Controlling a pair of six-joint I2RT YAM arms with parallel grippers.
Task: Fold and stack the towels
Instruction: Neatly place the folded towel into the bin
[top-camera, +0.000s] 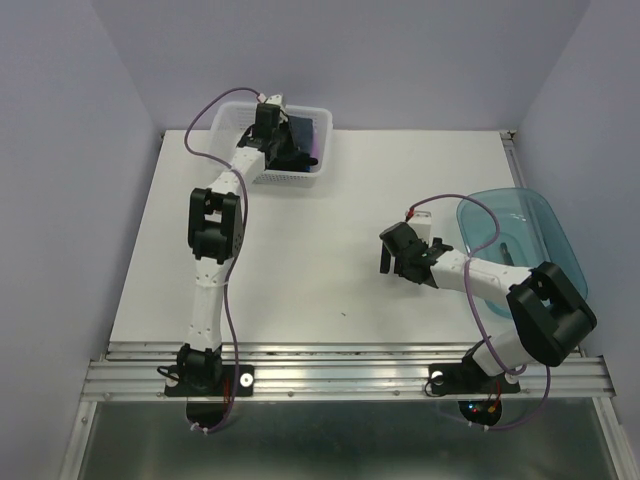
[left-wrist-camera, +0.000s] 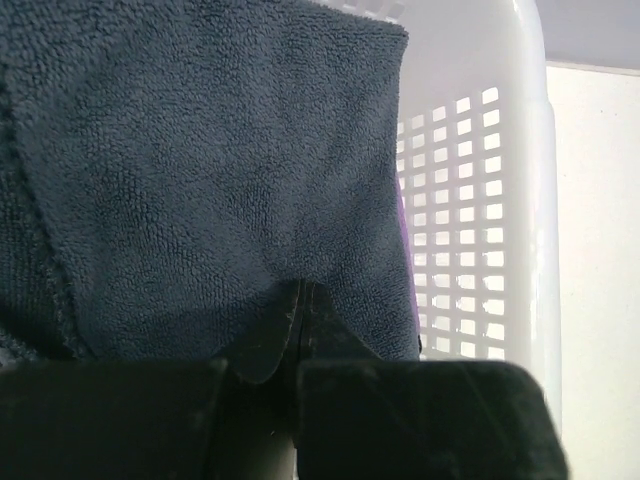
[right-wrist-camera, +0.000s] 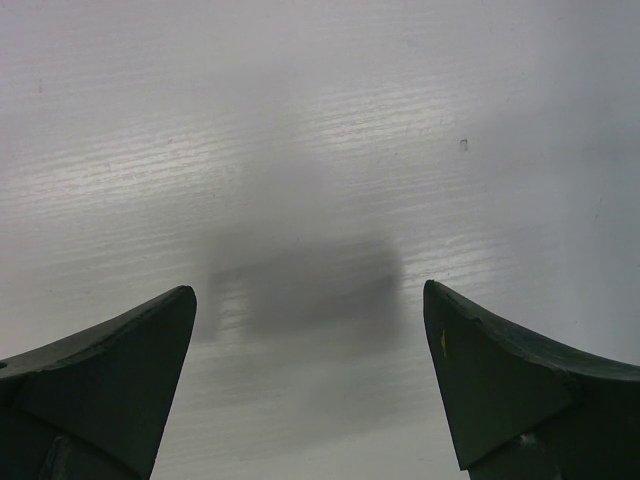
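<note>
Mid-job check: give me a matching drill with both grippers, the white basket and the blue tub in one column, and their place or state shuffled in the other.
Column one
1. left gripper
2. right gripper
3. white basket
4. blue tub

Column two
A. open, over the bare table
B. by the table's right edge
C. shut on the dark towel
D. at the table's far edge

Pairs: 1-C, 2-A, 3-D, 4-B
</note>
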